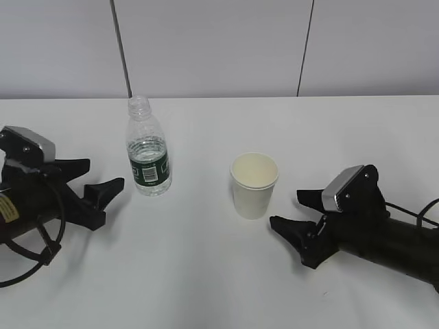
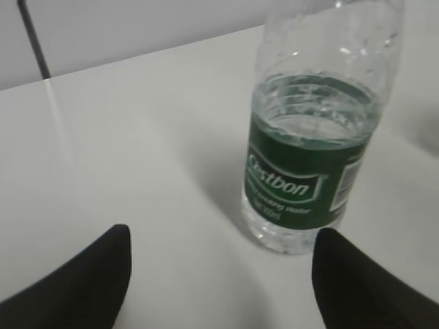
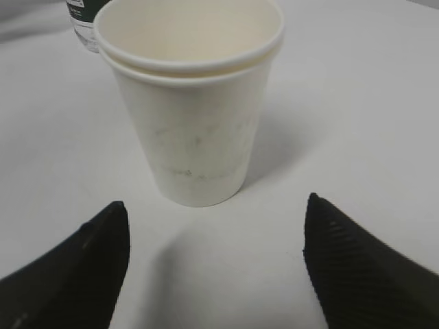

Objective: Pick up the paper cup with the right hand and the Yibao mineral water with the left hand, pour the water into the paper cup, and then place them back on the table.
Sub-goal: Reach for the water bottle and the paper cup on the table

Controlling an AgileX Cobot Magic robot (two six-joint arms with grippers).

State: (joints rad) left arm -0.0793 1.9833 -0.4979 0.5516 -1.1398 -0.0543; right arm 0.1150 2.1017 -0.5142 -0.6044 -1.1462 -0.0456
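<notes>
Exterior view: I note both pincers spread wide, holding nothing. The left pincer (image 1: 100,177) sits just beside the uncapped Yibao mineral water (image 1: 148,148); the right pincer (image 1: 293,209) faces the paper cup (image 1: 254,185). Both stand upright on the counter (image 1: 206,274). Risks: a fingertip nudge topples the open bottle; overtight closure crushes the cup.

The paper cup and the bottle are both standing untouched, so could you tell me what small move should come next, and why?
Probably ease both arms forward. The right gripper is open just short of the paper cup, and the left gripper is open just short of the bottle; neither is between the fingers yet.
</notes>
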